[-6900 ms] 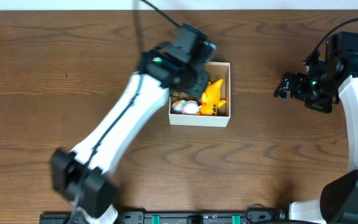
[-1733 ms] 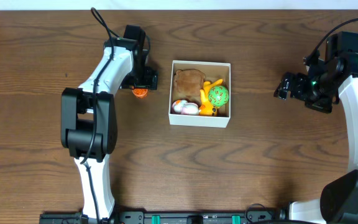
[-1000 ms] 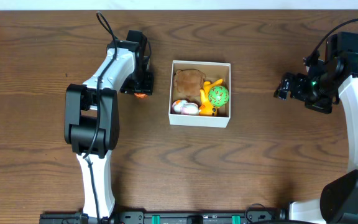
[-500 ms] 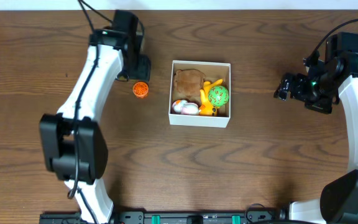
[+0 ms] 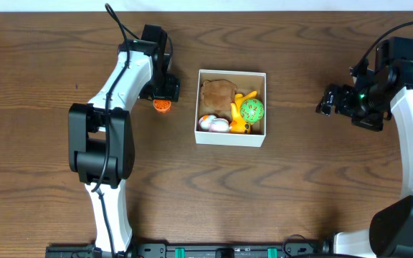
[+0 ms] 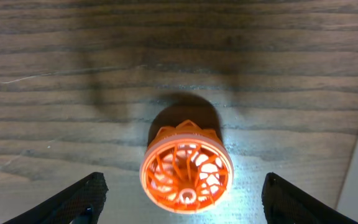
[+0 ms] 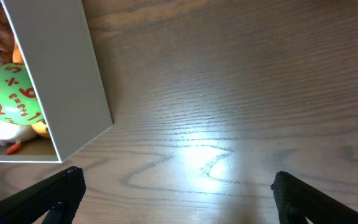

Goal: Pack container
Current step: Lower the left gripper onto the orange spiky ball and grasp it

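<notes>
- One toy is not packed yet: the orange wheel (image 6: 187,173) lies on the tabletop (image 5: 300,201) just left of the box (image 5: 229,139), and does not touch it.
- Half a second ago my left arm was lifted away toward the far edge and the wheel lay alone. Now my left tool (image 6: 185,196) is back over the wheel, in the same place as a little earlier.
- The wheel itself has hardly moved between these pictures, so I judge that the first try did not take it and this is a new approach.
- My left tool is spread wide, with its fingers (image 6: 79,200) on either side of the wheel. As far as the wrist view shows, neither one touches it.
- The box sits in the middle of the tabletop and already holds a brown toy (image 5: 217,92), a green ball (image 5: 251,110), a yellow toy (image 5: 234,115) and a white toy (image 5: 214,123).
- About seven seconds ago my left arm covered part of the box and no green ball was visible, so I think the ball is the newest piece inside.
- My right tool (image 7: 179,199) is also spread wide and holds nothing. It hangs over bare wood to the right of the box and has not moved.
- What remains, in my judgement, is to close on the wheel, lift it and carry it to the box.
</notes>
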Robot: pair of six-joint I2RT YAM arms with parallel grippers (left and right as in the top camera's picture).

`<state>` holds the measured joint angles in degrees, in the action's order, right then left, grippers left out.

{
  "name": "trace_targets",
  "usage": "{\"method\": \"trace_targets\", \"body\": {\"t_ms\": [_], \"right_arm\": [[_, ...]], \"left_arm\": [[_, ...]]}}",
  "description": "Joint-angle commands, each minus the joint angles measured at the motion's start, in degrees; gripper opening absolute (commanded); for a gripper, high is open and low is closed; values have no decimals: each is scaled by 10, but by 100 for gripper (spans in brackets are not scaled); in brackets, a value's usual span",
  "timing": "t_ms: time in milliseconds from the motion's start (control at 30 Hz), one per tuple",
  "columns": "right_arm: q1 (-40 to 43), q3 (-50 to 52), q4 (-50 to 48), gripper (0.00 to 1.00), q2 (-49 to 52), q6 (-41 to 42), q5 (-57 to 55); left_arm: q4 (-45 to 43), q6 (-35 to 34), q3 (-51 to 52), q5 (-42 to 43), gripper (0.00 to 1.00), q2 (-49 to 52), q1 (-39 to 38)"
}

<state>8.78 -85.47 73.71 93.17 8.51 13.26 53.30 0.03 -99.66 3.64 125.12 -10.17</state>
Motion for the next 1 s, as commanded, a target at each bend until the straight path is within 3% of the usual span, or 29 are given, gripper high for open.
{"method": "trace_targets", "body": {"t_ms": [0,433,833,967], "right_arm": [[2,1,2,99,1,-9,0],[2,1,2,99,1,-9,0],[2,1,5,99,1,-9,0],[2,1,5,99,1,-9,0]], "left_arm": [[-5,4,3,-11,81,12,4],[-10,3,13,-11,80,48,5],[-16,3,16,-11,58,49,5],[-14,3,16,-11,56,49,5]]}}
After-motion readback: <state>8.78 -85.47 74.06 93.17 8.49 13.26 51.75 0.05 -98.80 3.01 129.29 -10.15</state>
